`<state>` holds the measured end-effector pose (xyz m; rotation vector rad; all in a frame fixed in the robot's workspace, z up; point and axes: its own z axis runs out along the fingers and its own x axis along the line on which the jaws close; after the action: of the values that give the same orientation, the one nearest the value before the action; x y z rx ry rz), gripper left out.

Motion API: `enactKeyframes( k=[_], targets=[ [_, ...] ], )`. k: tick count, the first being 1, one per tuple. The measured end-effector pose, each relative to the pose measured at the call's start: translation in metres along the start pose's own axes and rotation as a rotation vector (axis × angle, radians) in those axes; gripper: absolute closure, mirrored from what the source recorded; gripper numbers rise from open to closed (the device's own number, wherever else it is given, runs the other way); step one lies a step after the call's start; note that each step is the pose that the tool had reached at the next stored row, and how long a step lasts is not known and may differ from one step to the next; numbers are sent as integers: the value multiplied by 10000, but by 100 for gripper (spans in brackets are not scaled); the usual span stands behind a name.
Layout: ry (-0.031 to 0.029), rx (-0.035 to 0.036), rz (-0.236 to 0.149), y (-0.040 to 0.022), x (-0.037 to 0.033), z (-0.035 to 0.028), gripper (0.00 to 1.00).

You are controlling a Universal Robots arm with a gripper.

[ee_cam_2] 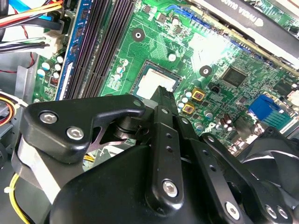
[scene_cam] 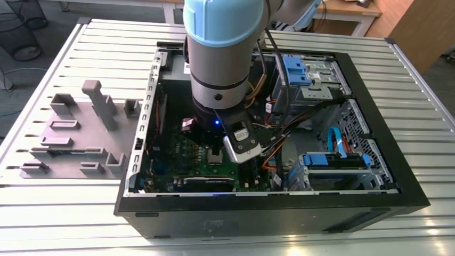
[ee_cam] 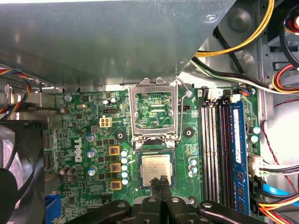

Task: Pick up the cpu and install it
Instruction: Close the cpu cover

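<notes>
The cpu (ee_cam: 156, 169) is a small silvery square lying flat in its socket on the green motherboard (ee_cam: 84, 140). In the second wrist view the cpu (ee_cam_2: 156, 84) shows as a pale square, and in the exterior view the cpu (scene_cam: 215, 156) lies just under the arm's tool. My gripper (ee_cam: 161, 180) hangs right over the cpu's near edge, its two thin black fingers shut together with nothing between them. In the second wrist view my gripper (ee_cam_2: 163, 91) ends at the chip's rim. The silvery metal socket frame (ee_cam: 155, 112) stands flipped open beside the socket.
The arm reaches down into an open black computer case (scene_cam: 398, 176) on a slatted table. Lilac-grey holder blocks (scene_cam: 78, 133) stand at the exterior view's left. A grey metal box (ee_cam: 117, 37), memory slots (ee_cam: 219, 149), a black fan (ee_cam: 14, 163) and loose cables (ee_cam: 233, 51) surround the socket.
</notes>
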<state>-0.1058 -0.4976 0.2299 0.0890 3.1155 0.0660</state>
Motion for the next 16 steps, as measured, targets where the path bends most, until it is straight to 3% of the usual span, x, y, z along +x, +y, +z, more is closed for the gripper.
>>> enactKeyframes(
  k=[7,16],
  targets=[
    [23,-28,-507,0,0,-1,89],
    [48,-133,-1101,0,0,0,89]
  ],
)
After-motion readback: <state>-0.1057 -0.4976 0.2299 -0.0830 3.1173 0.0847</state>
